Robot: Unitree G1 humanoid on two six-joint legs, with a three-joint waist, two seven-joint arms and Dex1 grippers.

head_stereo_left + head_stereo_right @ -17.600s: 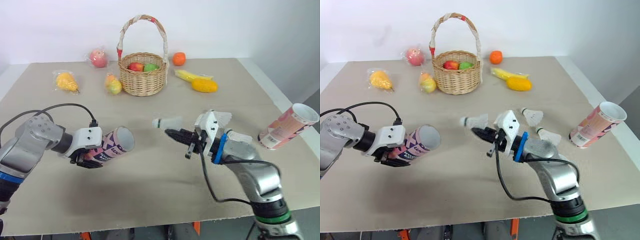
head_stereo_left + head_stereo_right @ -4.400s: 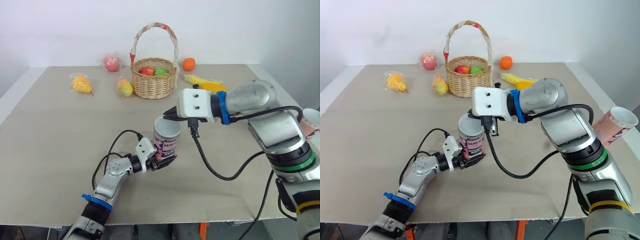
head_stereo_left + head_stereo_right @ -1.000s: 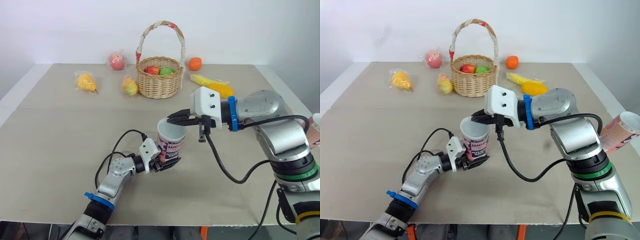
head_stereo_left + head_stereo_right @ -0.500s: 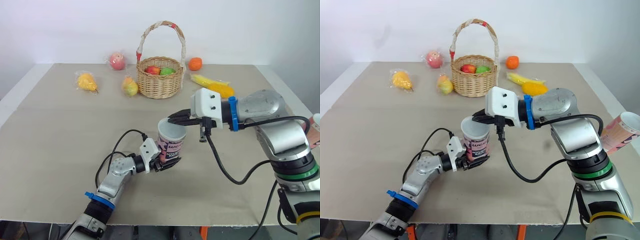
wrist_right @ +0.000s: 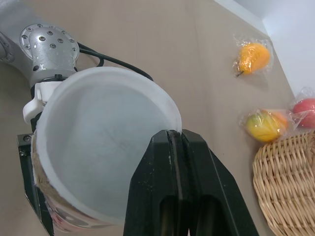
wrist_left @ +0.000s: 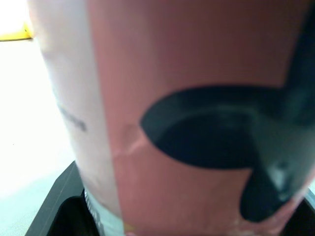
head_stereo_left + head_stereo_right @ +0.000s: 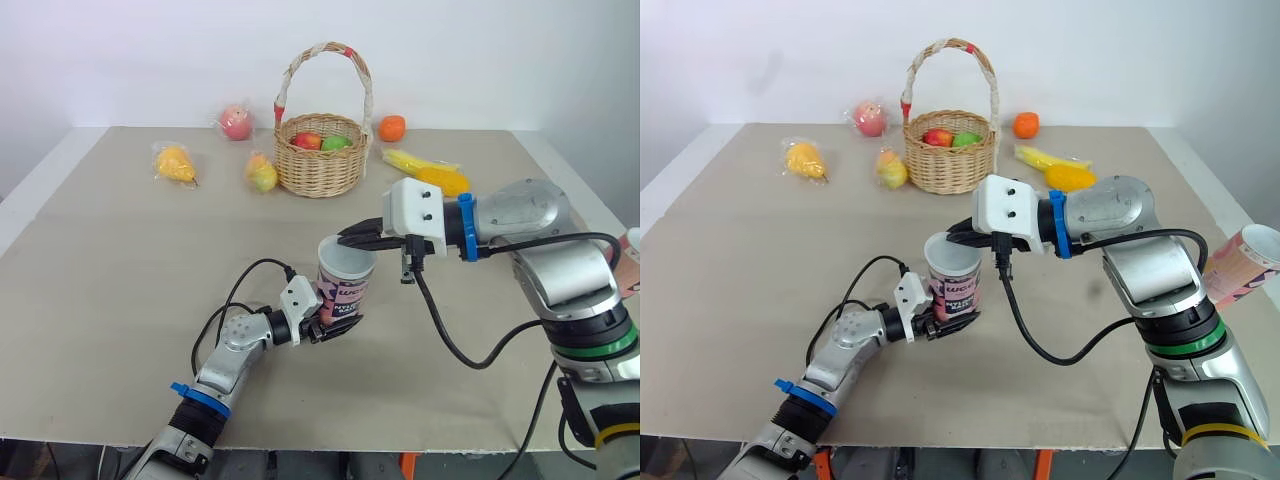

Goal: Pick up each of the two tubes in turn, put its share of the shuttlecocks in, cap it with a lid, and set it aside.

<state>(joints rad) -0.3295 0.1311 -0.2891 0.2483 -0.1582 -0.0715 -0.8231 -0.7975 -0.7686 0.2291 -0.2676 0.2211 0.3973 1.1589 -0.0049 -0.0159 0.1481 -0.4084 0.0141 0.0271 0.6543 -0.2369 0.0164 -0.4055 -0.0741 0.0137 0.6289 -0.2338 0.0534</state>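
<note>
Your tube (image 7: 343, 290) stands near the middle of the table (image 7: 120, 260), its long axis close to vertical and its mouth facing up. The left gripper (image 7: 318, 322) clamps it low on the wall, coming in from the robot's left. The right gripper (image 7: 345, 238) reaches in almost level from the robot's right. Its fingers are pressed together with nothing visible between them, and the tips sit right at the rim of the mouth. In the right wrist view you cannot tell whether the white top is a seated lid or the bare inside, so settle that before you press down or let go. The pink and black wrapper carries white lettering too small to read. The second tube (image 7: 1238, 264) stands upright at the table's right edge, well apart and nearer the right arm.
</note>
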